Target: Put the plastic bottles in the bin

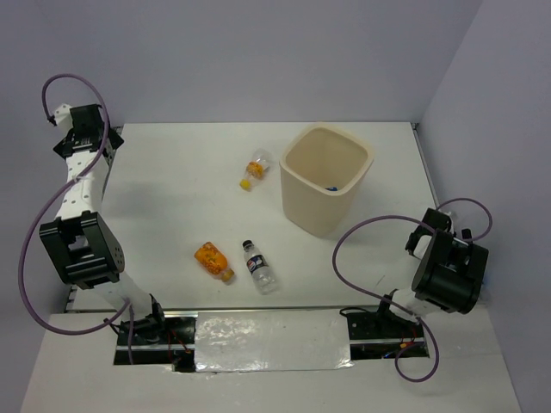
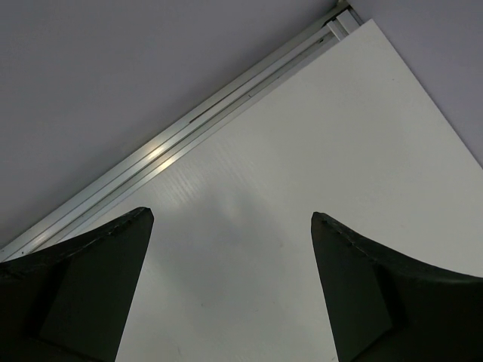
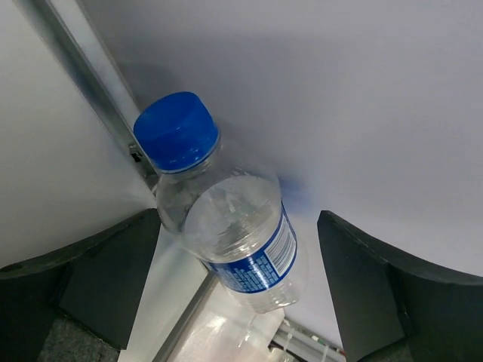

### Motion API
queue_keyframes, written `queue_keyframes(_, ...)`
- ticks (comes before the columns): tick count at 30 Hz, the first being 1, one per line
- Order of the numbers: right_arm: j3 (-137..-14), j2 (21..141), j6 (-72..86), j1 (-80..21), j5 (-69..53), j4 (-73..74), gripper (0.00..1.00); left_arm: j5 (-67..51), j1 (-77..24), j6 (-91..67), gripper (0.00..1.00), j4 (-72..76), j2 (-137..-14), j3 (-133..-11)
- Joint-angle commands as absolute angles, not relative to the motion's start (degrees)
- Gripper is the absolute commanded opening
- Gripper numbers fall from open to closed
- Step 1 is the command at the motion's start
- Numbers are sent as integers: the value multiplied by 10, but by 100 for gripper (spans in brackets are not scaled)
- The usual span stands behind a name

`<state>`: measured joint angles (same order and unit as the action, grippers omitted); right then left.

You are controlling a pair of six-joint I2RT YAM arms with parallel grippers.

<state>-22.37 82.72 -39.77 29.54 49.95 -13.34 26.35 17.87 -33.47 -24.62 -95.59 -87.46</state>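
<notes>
at the right edge of the white table (image 1: 172,198), the right gripper (image 3: 238,220) holds its jaws wide apart. a clear plastic bottle with a blue cap and blue label (image 3: 241,260) sits between them. it is close to the finger on the left of the wrist view and a gap shows at the other, so i judge it not clamped. its long axis is tilted, cap toward the upper left, and crosses the line between the fingers, so closing would squeeze the body across its width.

the tall cream-coloured plastic bin (image 1: 320,215) stands near, to that gripper's left. beyond the bin lie a clear bottle with a yellow-orange cap (image 1: 256,168), an orange-filled bottle (image 1: 213,261) and a clear bottle with a dark cap and label (image 1: 260,267). the left gripper (image 2: 230,219), jaws apart and empty, hangs over the far-left corner, well apart from them all. the right arm looks better placed to act first.
</notes>
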Motion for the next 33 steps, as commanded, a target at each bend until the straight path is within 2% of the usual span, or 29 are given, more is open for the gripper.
queue_keyframes(1,-200,834,-393,303,530,-191,92,288,189,-349,99,-241,-939,-874)
queue_keyframes(7,-203,882,-368,308,536,-188,86,297,195,-346,99,-250,-947,-876)
queue_keyframes(13,-220,935,-343,316,550,-185,85,313,200,-342,99,-258,-944,-885)
queue_keyframes(14,-221,938,-336,317,548,-178,82,314,200,-342,99,-259,-942,-887)
queue_keyframes(15,-223,940,-314,319,548,-170,73,315,200,-342,99,-260,-941,-888)
queue_keyframes(17,-223,938,-301,318,541,-156,61,314,201,-342,99,-258,-935,-887)
queue_keyframes(18,-225,936,-302,318,542,-156,50,313,201,-342,99,-255,-933,-883)
queue_keyframes(20,-230,930,-306,318,553,-153,34,311,202,-341,99,-250,-926,-876)
queue_keyframes(23,-239,911,-291,317,543,-135,23,310,203,-342,99,-246,-919,-870)
queue_keyframes(28,-280,847,-281,276,538,-75,11,307,203,-338,99,-246,-904,-866)
queue_keyframes(33,-378,716,-229,183,484,18,11,294,203,-335,99,-234,-883,-858)
